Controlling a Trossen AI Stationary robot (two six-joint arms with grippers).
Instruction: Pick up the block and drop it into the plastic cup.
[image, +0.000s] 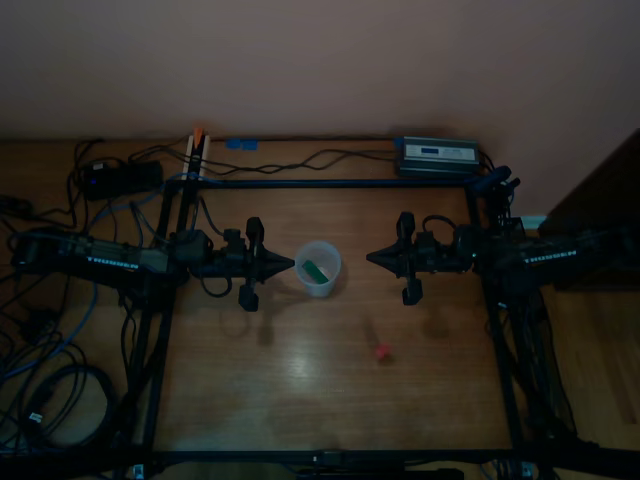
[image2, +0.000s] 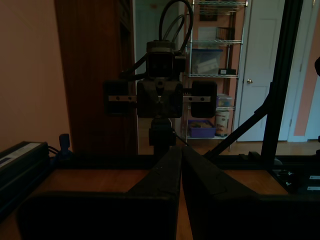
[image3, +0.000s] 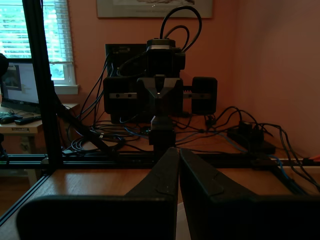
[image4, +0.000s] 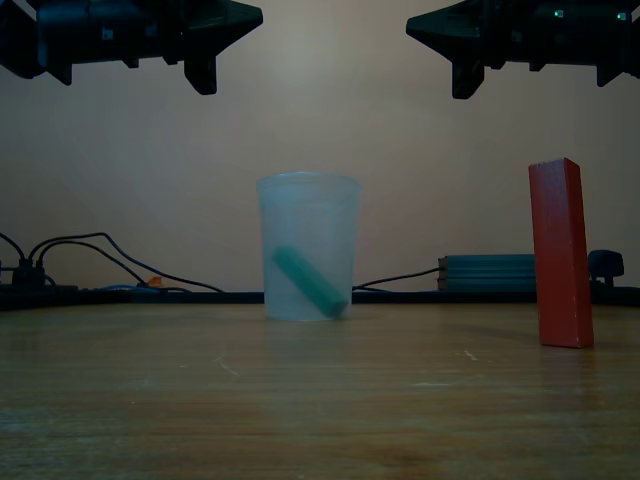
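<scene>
The translucent plastic cup (image: 318, 268) (image4: 308, 260) stands upright mid-table with a green block (image: 315, 269) (image4: 310, 282) leaning inside it. The long red block (image: 381, 352) (image4: 560, 255) stands on end on the wood, nearer the table's front and to the top view's right of the cup. My left gripper (image: 290, 263) (image2: 181, 150) hovers shut just to the top view's left of the cup, well above the table. My right gripper (image: 370, 257) (image3: 178, 150) hovers shut on the cup's other side, pointing at the left one. Neither holds anything, and neither wrist view shows the red block.
A black frame (image: 330, 183) borders the wooden table (image: 300, 380). A grey power box (image: 437, 155) and cables (image: 60, 330) lie along the back and the top view's left. A dark cabinet (image: 600, 200) stands at the top view's right.
</scene>
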